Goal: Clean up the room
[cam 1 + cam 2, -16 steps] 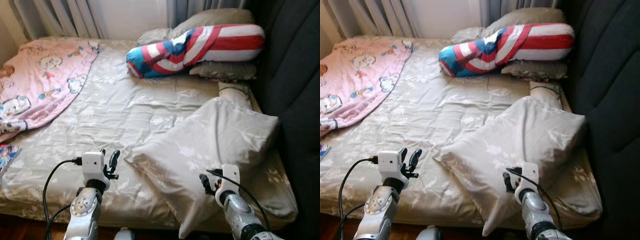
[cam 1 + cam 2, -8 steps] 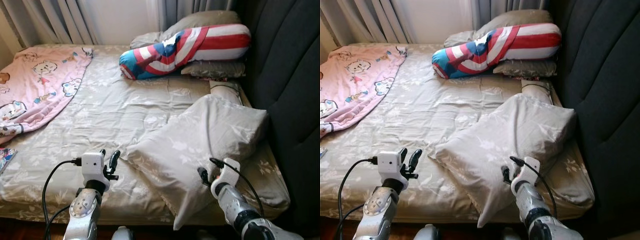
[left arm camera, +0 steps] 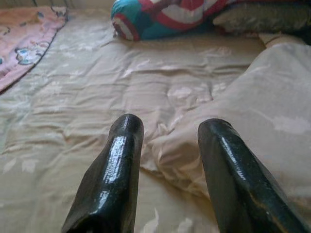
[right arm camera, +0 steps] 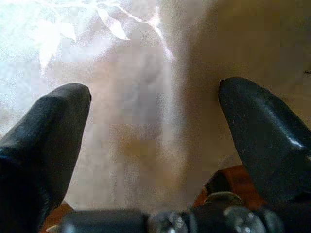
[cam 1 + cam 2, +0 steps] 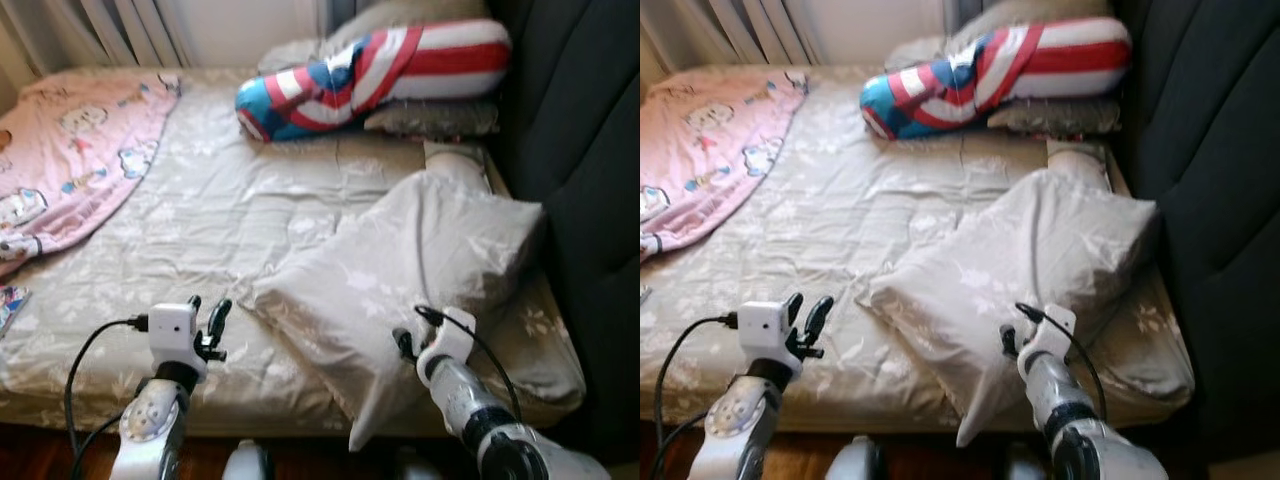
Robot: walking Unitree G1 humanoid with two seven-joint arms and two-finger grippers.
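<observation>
A bed (image 5: 250, 200) with a beige leaf-print sheet lies ahead, a dark padded headboard (image 5: 590, 150) along its right side. A large pillow (image 5: 400, 270) in the same beige leaf-print fabric lies tilted across the bed's near right part, its lower corner hanging over the front edge of the mattress. The right gripper (image 4: 155, 121) is right at that pillow near the hanging corner: its wrist view has the two black fingers (image 4: 53, 121) spread wide apart with the pillow fabric close between them, not pinched. The left gripper (image 5: 205, 318) is raised over the bed's front edge, to the left of the pillow; its fingers (image 3: 119, 160) are parted with a clear gap, holding nothing, and point toward the pillow's near left corner.

At the head of the bed a long bolster (image 5: 370, 75) printed in red and white stripes with blue rests on top of grey pillows (image 5: 430, 118). A pink cartoon-print blanket (image 5: 70, 150) covers the far left part of the bed. Pale curtains (image 5: 120, 25) hang behind. A small colourful printed item (image 5: 8, 302) lies at the left edge, too cut off to identify
</observation>
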